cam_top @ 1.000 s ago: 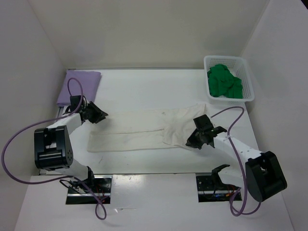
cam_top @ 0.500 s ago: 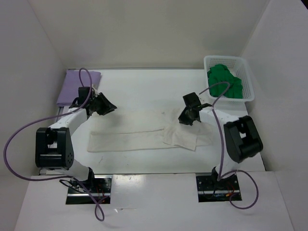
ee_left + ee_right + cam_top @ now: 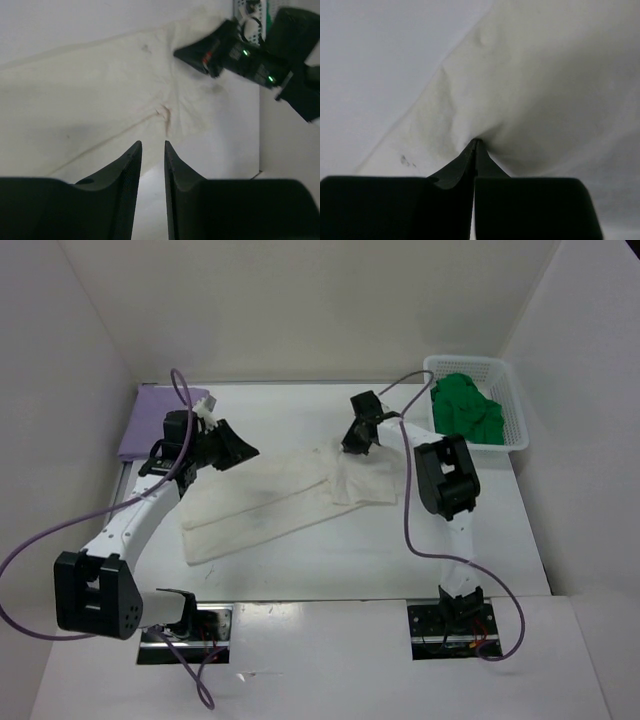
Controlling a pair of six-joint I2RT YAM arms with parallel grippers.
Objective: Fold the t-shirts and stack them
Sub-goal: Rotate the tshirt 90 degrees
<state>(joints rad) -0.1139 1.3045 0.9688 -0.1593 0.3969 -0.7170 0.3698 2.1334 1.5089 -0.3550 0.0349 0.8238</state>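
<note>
The cream-white t-shirt [image 3: 280,500] lies as a long folded strip slanting across the table's middle. My right gripper [image 3: 352,445] is shut on its far right end; in the right wrist view the cloth [image 3: 545,75] puckers into the closed tips of this gripper [image 3: 476,141]. My left gripper [image 3: 240,452] hovers just past the strip's far edge, its jaws a narrow gap apart and empty [image 3: 152,145]. The left wrist view shows the cream shirt [image 3: 100,90] ahead. The lavender-purple t-shirt [image 3: 150,420] lies folded at the far left. The bright green t-shirt [image 3: 465,408] is bunched in the basket.
The white lattice basket [image 3: 470,362] stands at the far right corner. White walls close in the table on the left, back and right. Purple cables loop from both arms above the table.
My right gripper has moved away from me and leftward with the shirt's right end, slanting the strip. My left gripper has moved right and farther out, off the strip's left end.
</note>
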